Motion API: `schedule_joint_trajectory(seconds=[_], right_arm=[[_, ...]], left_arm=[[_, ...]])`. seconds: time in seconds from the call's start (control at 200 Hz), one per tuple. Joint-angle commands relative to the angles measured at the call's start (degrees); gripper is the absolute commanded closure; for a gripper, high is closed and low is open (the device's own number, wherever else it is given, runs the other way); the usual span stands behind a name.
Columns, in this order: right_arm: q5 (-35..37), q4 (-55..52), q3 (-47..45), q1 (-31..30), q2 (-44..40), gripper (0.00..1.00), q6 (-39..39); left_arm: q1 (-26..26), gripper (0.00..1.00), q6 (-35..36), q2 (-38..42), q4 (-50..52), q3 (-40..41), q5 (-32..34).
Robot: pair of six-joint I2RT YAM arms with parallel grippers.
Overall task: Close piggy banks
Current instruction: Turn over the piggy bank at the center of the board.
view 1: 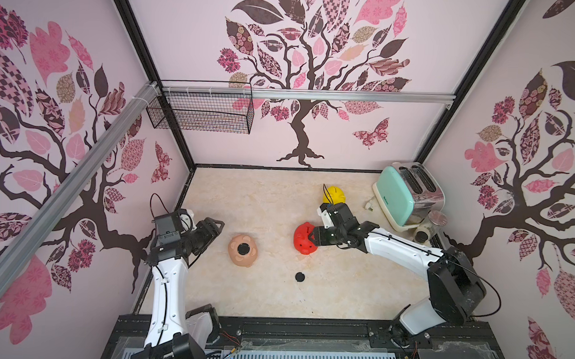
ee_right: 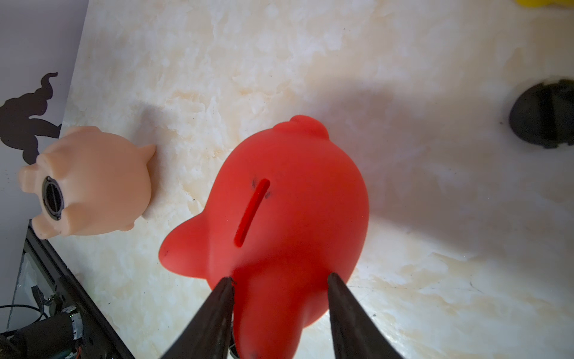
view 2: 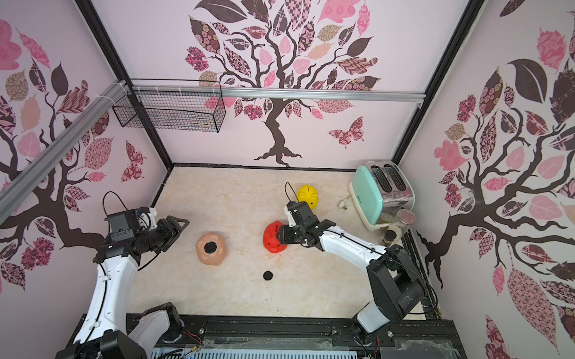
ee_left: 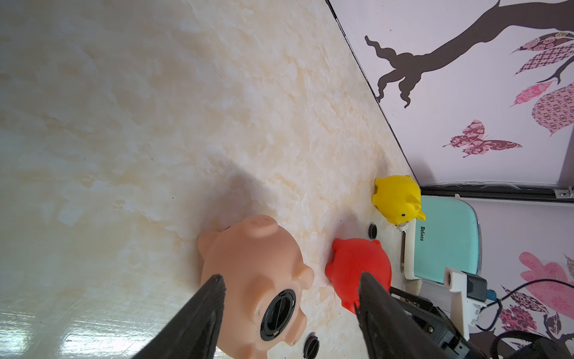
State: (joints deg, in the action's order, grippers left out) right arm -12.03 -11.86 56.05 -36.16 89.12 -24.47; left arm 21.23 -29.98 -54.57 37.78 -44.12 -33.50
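In a top view the red piggy bank [view 1: 302,243] sits right of centre, my right gripper [view 1: 312,236] astride it, my left gripper [view 1: 217,226] released. In the right wrist view I cannot tell if my fingers [ee_right: 214,317] pinch it; it seems light and slick, so I'd hold its flanks.

Peach pig [view 1: 243,250] belly-up, plugged; red pig [view 1: 302,241] central; yellow pig [view 1: 335,195] farther back.

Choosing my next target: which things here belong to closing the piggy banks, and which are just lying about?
Job: peach piggy bank with fitted plug; red piggy bank; yellow piggy bank; loose black plug; second loose plug.
Lying about: mint toaster; glass jar; small jar; wire basket on the wall.
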Motion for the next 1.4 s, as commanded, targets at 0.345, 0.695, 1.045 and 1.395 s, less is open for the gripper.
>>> schedule_joint_trajectory(seconds=[0.345, 0.695, 1.045, 1.395], right_arm=[[0.1, -1.3, -2.2, 2.4, -0.8, 0.56, -0.6], [-3.8, 0.2, -3.7, 5.5, -0.9, 0.58, -2.0], [-9.0, 2.9, -5.6, 8.5, -0.5, 0.61, -3.9], [-14.2, 4.8, -6.1, 12.2, 0.8, 0.61, -5.9]], left_arm=[[-0.1, 0.3, 0.6, 0.1, -0.4, 0.2, -0.1], [-0.1, 0.3, 0.6, -0.1, -0.4, 0.2, -0.1], [-0.1, 0.3, 0.6, -0.2, -0.4, 0.3, -0.1], [-0.1, 0.3, 0.7, -0.5, -0.3, 0.1, -0.3]])
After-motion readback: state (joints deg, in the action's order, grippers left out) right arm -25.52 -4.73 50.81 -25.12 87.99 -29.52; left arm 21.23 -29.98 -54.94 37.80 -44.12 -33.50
